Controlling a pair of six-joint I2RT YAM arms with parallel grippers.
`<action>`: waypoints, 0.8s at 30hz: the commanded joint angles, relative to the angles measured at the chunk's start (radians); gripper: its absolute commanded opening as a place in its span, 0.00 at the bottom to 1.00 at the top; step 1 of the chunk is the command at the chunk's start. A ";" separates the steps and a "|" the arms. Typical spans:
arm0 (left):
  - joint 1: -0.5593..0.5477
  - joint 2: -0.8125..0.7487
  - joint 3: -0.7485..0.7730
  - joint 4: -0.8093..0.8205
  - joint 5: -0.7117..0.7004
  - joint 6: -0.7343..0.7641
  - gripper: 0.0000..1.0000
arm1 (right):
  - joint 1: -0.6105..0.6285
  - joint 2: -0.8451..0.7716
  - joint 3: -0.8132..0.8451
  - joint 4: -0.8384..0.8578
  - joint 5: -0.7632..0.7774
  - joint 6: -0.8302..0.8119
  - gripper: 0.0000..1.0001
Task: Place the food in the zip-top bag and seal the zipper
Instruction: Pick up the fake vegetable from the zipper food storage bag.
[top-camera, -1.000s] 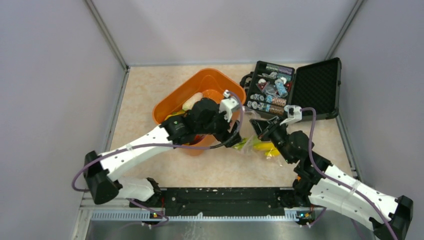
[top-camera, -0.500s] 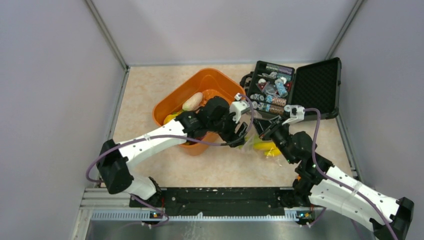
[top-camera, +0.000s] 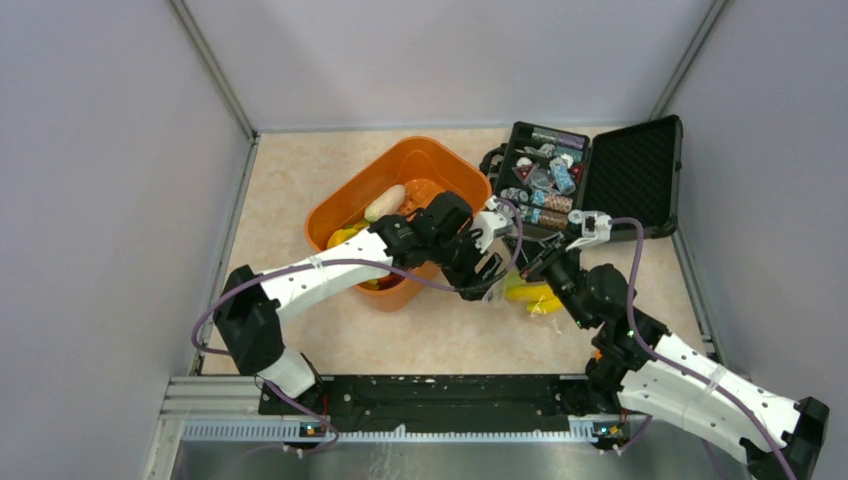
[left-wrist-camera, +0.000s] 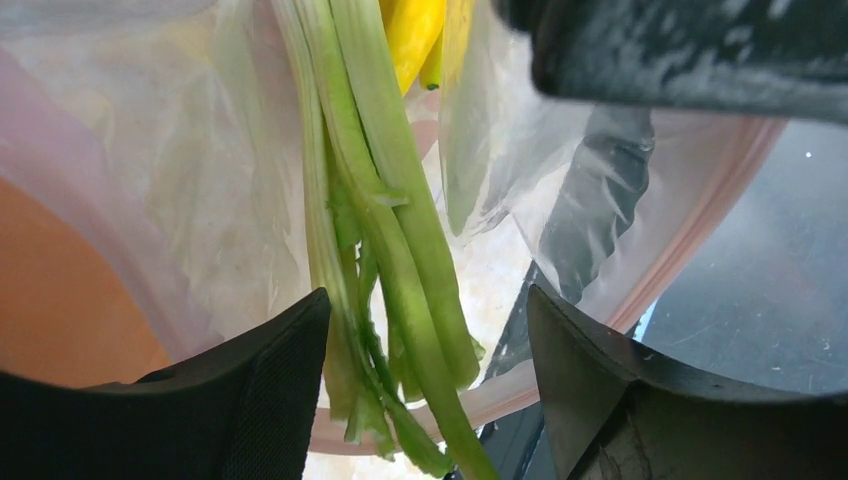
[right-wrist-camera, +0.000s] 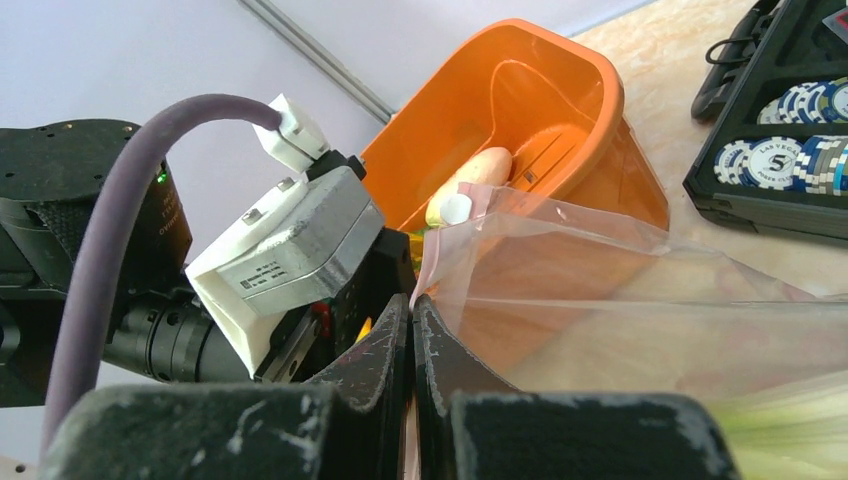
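Left end effector (top-camera: 490, 278) lowered at bag (right-wrist-camera: 620, 300) mouth; fingers (left-wrist-camera: 270, 400) apart, stalks (left-wrist-camera: 385, 230) between, inside bag. Right end effector (right-wrist-camera: 412, 330) clamped on bag rim, so mouth held open.

The white-and-black left arm (top-camera: 320, 270) is stretching from its base toward two o'clock, its black two-finger left gripper (top-camera: 488, 278) tipping downward with its jaws standing wide apart. The matching right arm (top-camera: 680, 370) is reaching toward ten o'clock, and its right gripper (right-wrist-camera: 411, 335) is pinching the edge of the crinkly clear plastic zip-top bag (right-wrist-camera: 600, 300).
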 joint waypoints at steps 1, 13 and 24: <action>0.000 0.000 0.024 -0.099 -0.028 0.033 0.69 | -0.002 -0.014 0.028 0.045 0.035 -0.019 0.00; 0.000 0.034 0.024 -0.101 0.023 0.027 0.39 | -0.002 -0.020 0.030 0.037 0.039 -0.024 0.00; 0.044 -0.199 -0.013 0.083 -0.142 -0.107 0.00 | -0.002 -0.044 0.033 -0.045 0.102 -0.044 0.00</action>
